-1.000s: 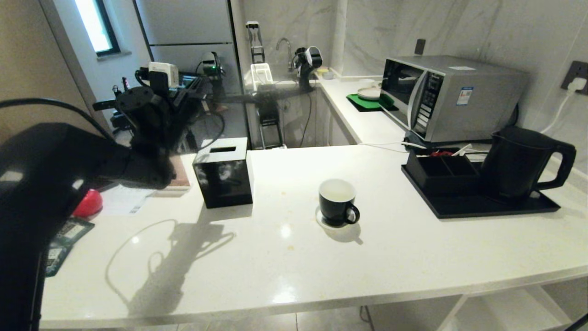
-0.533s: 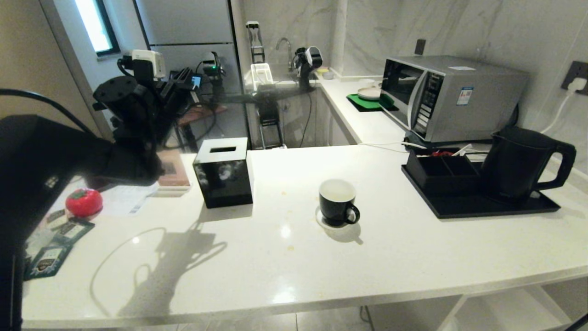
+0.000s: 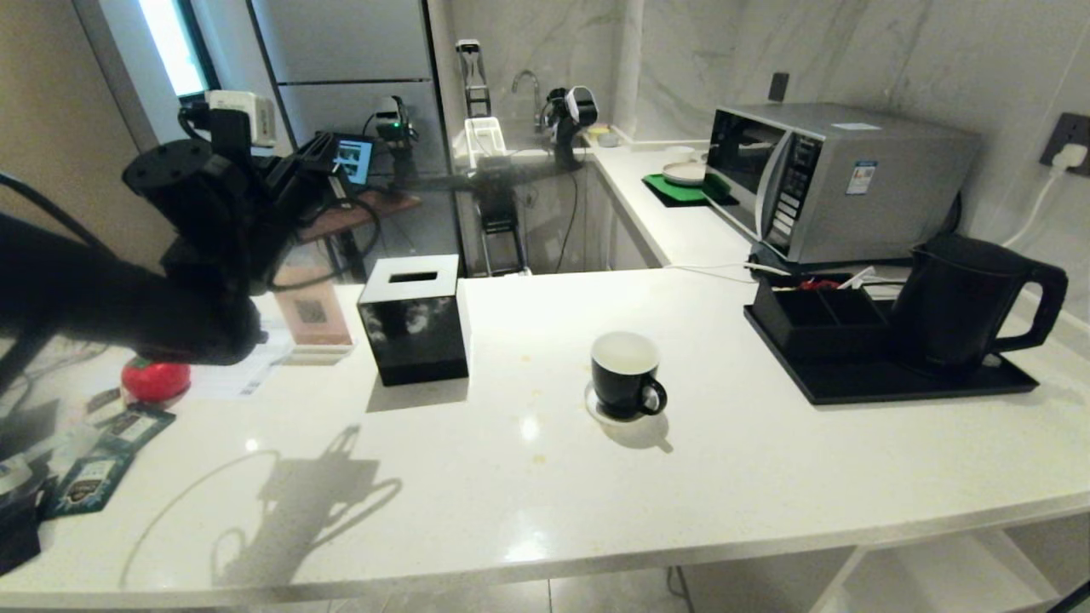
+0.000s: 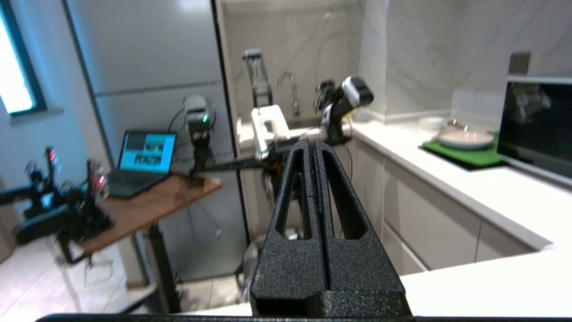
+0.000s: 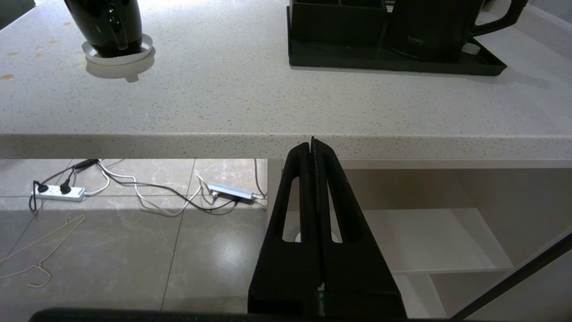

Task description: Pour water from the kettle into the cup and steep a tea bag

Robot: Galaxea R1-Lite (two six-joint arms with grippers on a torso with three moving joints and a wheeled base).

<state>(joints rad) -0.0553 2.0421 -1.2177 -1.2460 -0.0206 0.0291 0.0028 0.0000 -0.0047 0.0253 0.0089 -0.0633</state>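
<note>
The black cup stands on a white coaster in the middle of the counter, its white inside showing. At the right, the tall black kettle sits on a black tray, handle to the right. No tea bag or water shows in any view. My left gripper is raised above the counter's far left, shut and empty, pointing away toward the back of the room; its tips are pressed together. My right gripper is held shut and empty in front of the counter's front edge, with the cup and kettle beyond it.
A black tissue box stands left of the cup. A black compartmented box shares the tray with the kettle, and a microwave stands behind. At the far left lie a red round object, dark teal packets and a QR card.
My left arm has risen and swung leftward, uncovering the red object and the teal packets. Cup, kettle and the right arm have not moved.
</note>
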